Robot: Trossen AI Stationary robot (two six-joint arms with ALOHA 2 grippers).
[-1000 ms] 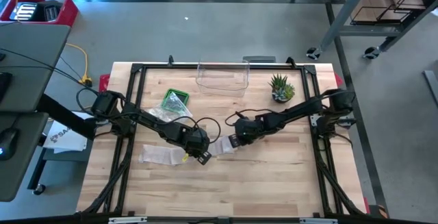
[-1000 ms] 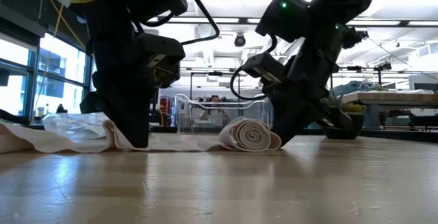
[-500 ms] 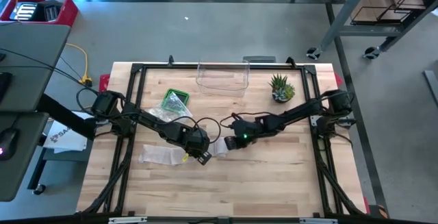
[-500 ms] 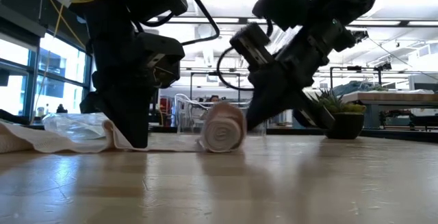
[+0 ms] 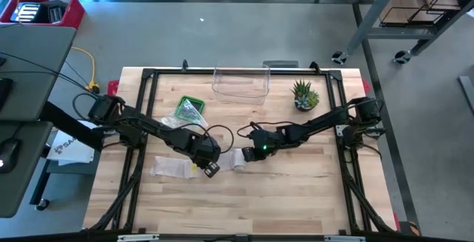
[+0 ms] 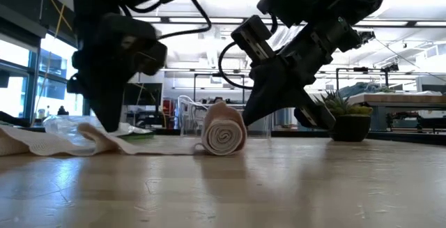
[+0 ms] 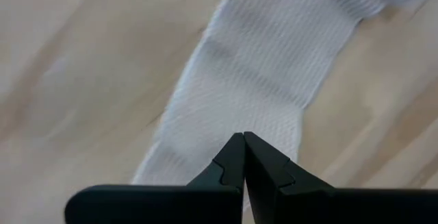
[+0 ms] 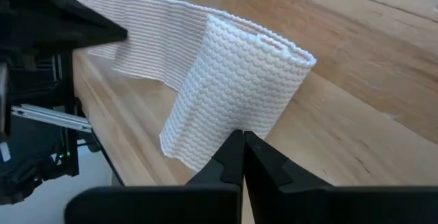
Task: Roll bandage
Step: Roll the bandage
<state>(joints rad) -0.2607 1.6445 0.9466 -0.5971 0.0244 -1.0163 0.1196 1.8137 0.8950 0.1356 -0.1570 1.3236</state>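
On the table [image 5: 296, 197], a little toward six o'clock of centre, the bandage roll [image 5: 241, 160] is seen in the high view, with its unrolled tail [image 5: 174, 169] trailing off toward nine o'clock. The right gripper [image 5: 254, 153] is pressed against the roll from the two o'clock side, its fingers closed together with nothing clamped between them; the roll is pushed, not held. In the low view the spiral end of the roll is presented to the camera, so the roll's long axis is taken to run roughly twelve to six, crosswise to the tail. The left gripper [image 5: 208, 169] is also shut on nothing — its tip is set just above the flat tail, at about eight o'clock from the roll, and whether the cloth is touched cannot be told. The next move is judged to turn on this: the loose bandage lies toward nine o'clock from the right gripper, beyond the roll, and the right arm is the nearer to the roll — so rolling would be carried on toward the left gripper.
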